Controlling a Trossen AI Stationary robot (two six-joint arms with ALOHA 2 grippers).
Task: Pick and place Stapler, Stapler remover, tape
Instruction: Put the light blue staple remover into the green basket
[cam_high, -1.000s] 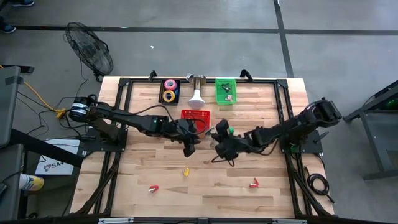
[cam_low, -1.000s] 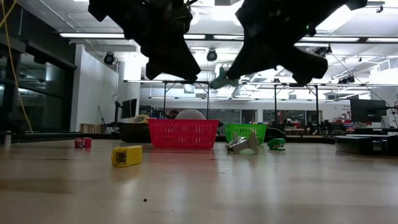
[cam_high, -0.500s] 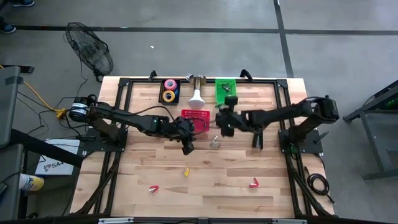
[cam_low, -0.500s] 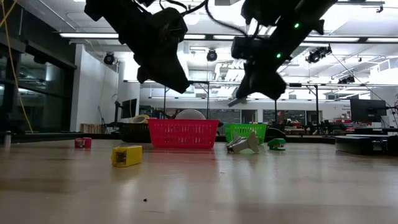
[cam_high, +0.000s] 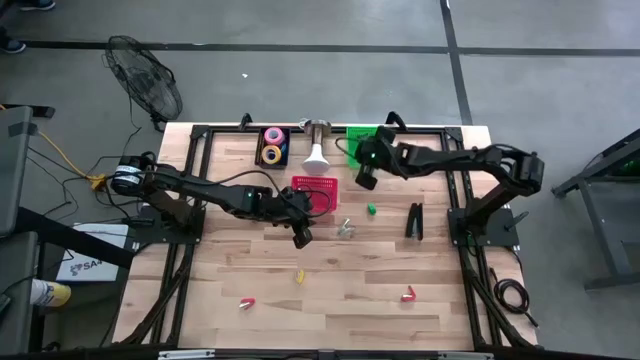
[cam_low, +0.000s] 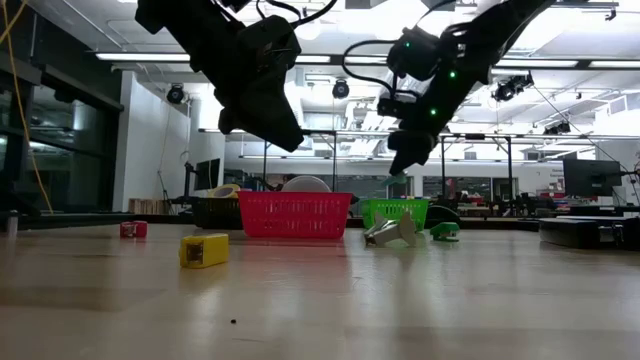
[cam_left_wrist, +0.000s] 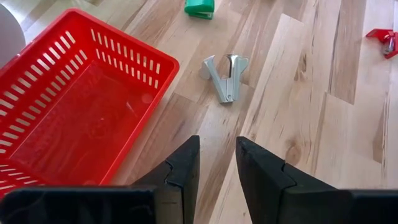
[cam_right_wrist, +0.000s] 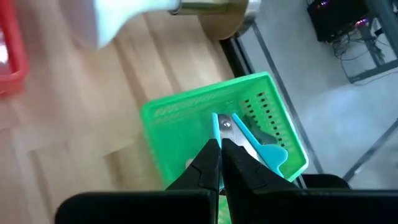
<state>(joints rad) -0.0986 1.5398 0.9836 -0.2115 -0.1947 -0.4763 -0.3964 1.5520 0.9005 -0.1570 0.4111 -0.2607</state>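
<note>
1. The step in hand looks like dropping a blue staple remover (cam_right_wrist: 249, 138) into the green basket (cam_right_wrist: 186, 107): the right tool (cam_right_wrist: 219, 140) is pinched shut on it, with the basket right below, at the far edge of the surface (cam_high: 330, 290)
2. To do it well, I judge the tool should be centred over the basket's open floor, not its rim, lowered a little, then opened, so the remover does not bounce out
3. The right arm is stretched long across the surface toward the far side, its tool (cam_high: 367, 170) at the green basket (cam_high: 352, 133) and held high in the low view
4. The left tool (cam_left_wrist: 214, 155) hangs beside the red basket (cam_left_wrist: 37, 81), its fingers a narrow gap apart and empty
5. A silver staple remover (cam_left_wrist: 225, 76) lies on the wood just beyond the left tool, a likely next pick; a green stapler (cam_left_wrist: 199, 7) lies farther off
6. The tape rolls (cam_high: 272, 145) sit in a black tray by the far edge
</note>
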